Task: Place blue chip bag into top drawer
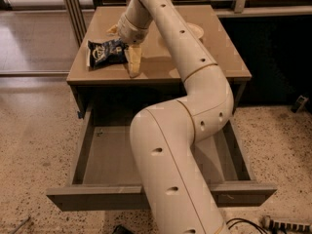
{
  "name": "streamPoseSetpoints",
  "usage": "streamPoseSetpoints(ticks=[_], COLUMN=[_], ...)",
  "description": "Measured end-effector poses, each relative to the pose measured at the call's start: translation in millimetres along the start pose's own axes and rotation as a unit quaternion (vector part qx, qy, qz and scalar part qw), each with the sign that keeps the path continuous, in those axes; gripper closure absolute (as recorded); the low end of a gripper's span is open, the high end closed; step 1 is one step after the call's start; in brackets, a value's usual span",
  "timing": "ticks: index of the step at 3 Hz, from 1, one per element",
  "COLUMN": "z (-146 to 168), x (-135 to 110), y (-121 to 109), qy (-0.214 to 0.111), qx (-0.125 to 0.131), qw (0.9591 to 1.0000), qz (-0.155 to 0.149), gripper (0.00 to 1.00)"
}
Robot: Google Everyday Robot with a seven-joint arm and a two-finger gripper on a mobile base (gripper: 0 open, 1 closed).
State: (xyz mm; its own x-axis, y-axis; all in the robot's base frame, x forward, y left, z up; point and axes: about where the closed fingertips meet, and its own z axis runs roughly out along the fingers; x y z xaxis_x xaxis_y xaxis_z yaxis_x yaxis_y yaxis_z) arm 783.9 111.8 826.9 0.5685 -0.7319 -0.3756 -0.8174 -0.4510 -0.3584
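The blue chip bag (104,53) lies flat on the tan cabinet top (161,67), near its left front corner. My gripper (122,52) is open at the bag's right end. One yellowish finger (134,64) points down in front of the bag's right edge, and the other finger (112,29) shows behind it. The bag rests on the top and is not lifted. The top drawer (100,156) is pulled wide open below the cabinet top, with its flat front panel (90,200) nearest the camera. My arm hides the drawer's middle.
A white bowl (196,30) sits on the cabinet top to the right, partly hidden behind my arm. Speckled floor surrounds the cabinet. Cables and a power strip (287,224) lie at the bottom right. Metal posts (73,13) stand at the back left.
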Motion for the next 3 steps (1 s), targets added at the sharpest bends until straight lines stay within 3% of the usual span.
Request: streamPoseSetpoints(ticks=[2,3], z=[0.0,0.0], x=[0.0,0.0], y=[0.0,0.0], qy=[0.000,0.000], qx=[0.000,0.000], qw=[1.0000,1.0000], qz=[0.000,0.000], gripper=[0.42,0.73])
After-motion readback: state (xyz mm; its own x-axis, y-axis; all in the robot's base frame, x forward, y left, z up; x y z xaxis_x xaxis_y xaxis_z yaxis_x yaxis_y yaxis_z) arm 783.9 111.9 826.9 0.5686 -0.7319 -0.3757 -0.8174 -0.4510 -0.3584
